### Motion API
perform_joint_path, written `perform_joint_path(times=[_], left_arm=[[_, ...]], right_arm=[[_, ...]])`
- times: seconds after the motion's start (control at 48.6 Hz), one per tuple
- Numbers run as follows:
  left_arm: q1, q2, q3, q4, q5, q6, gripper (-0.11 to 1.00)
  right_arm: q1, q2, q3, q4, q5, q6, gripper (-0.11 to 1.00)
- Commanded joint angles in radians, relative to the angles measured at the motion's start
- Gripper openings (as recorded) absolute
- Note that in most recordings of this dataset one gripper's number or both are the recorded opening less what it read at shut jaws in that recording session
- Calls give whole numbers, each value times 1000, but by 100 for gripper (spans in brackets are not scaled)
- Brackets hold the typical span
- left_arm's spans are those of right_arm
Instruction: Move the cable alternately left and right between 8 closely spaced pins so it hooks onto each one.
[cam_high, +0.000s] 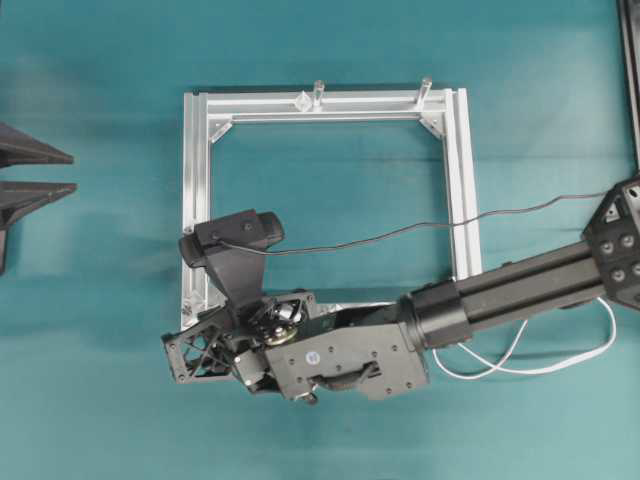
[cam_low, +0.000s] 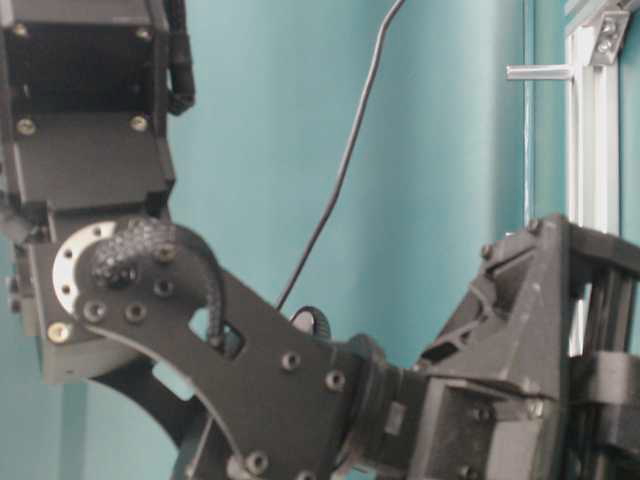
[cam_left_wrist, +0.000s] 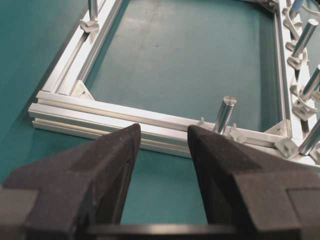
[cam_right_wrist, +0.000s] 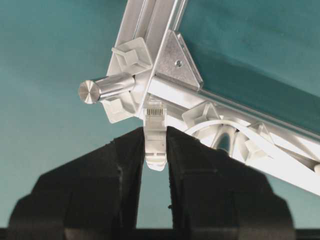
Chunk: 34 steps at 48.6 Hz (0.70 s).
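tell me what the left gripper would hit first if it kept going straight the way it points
Probably the near rail of the aluminium frame, which crosses right ahead of the open left gripper. An upright post stands just right of that line. Depth is unclear, so it might pass above the rail.

Open mat inside the frame (cam_high: 465, 180); posts (cam_left_wrist: 223, 114) and pins (cam_right_wrist: 131, 55) crowd its rails.

Frame (cam_high: 330, 104) lies flat on table (cam_high: 90, 400). R gripper (cam_right_wrist: 156, 134) is over the frame's near-left corner w/ plug (cam_right_wrist: 155, 135) between its fingers, beside a post (cam_right_wrist: 107, 88). Cable (cam_high: 520, 366) loops on table, right of frame.
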Motion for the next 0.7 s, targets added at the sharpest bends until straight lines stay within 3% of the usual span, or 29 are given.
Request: perform_joint_path(times=[0.0, 0.679], left_arm=[[3, 9, -18, 3, -6, -3, 50], [3, 9, -18, 3, -5, -3, 50]], right_arm=[[5, -20, -23, -5, -3, 0, 16], [17, -18, -31, -5, -11, -2, 16]])
